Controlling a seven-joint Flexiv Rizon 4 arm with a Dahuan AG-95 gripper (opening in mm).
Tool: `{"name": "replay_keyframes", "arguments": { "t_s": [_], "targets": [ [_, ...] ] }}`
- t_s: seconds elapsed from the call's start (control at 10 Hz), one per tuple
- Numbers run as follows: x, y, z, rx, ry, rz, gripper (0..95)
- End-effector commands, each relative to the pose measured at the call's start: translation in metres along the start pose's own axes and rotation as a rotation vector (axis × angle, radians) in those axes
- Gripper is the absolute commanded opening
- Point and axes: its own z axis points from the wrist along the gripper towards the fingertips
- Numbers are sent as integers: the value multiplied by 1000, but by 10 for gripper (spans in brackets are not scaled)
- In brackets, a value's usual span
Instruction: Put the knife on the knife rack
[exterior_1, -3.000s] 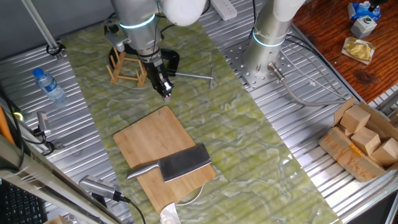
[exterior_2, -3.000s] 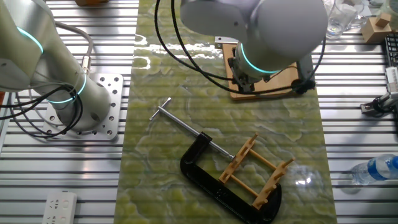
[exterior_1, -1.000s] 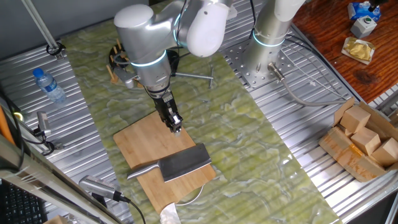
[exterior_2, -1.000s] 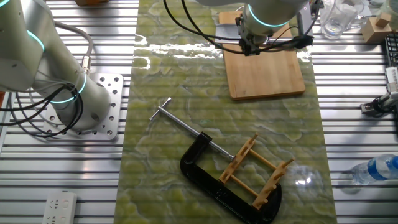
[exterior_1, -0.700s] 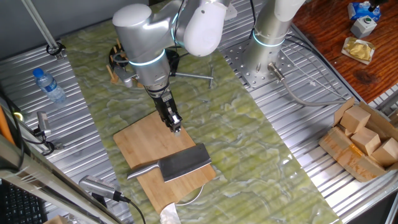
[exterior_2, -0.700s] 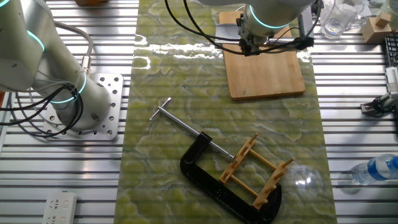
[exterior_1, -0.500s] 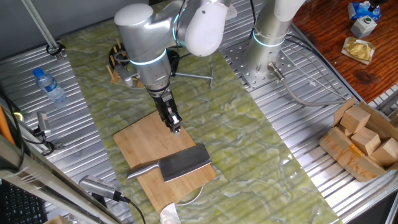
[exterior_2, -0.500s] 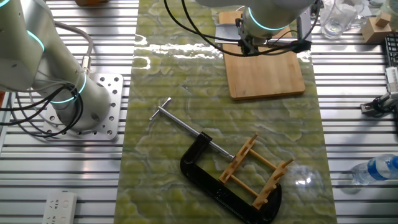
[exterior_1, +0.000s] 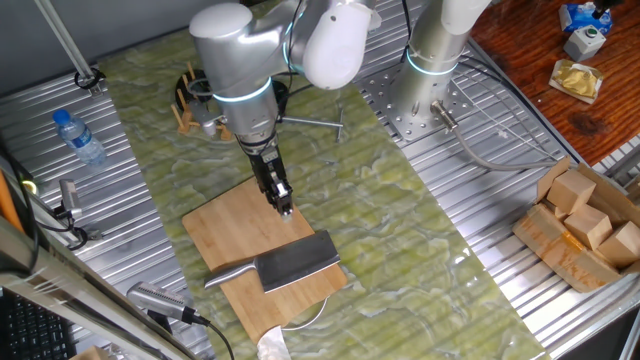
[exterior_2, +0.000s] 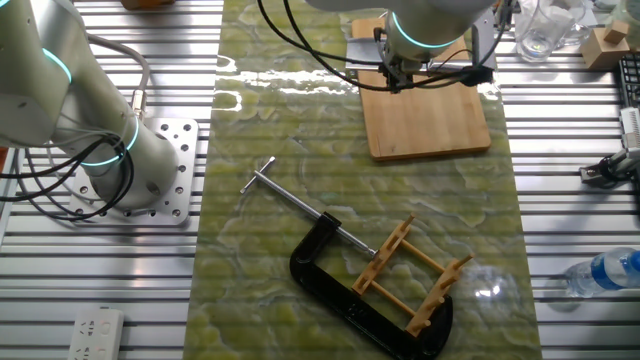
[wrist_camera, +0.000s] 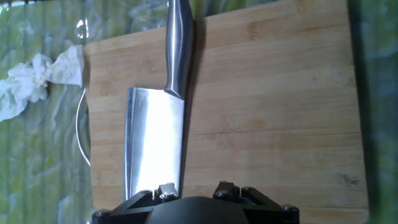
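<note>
Arm — grey-and-white Flexiv unit, elbow high, forearm angled down so the pincer (exterior_1: 285, 208) points at the bamboo cutting board (exterior_1: 235, 232) and hangs above its far half, touching nothing. Pincer state — fingers appear close together and hold nothing; the hand view shows only the black housing, so the exact gap cannot be told. Knife (exterior_1: 283, 265) — lies flat on the board just beyond the fingertips toward the near counter edge, broad grey blade nearest the pincer, slim silver handle (wrist_camera: 177, 43) pointing away from it along the board. Knife rack (exterior_2: 412, 277) — light wooden pegs, well apart from the pincer behind the arm, standing within the black C-clamp (exterior_2: 345, 285) on the green mat (exterior_1: 400, 215). Crumpled white paper (wrist_camera: 34, 81) lies off the board's corner past the knife.
</note>
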Motion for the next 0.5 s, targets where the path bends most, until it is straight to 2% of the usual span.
{"name": "replay_keyframes", "arguments": {
  "t_s": [0.1,0.5],
  "targets": [
    [-1,4,5,8,-3,6,380],
    [-4,20,19,10,-15,33,380]
  ]
}}
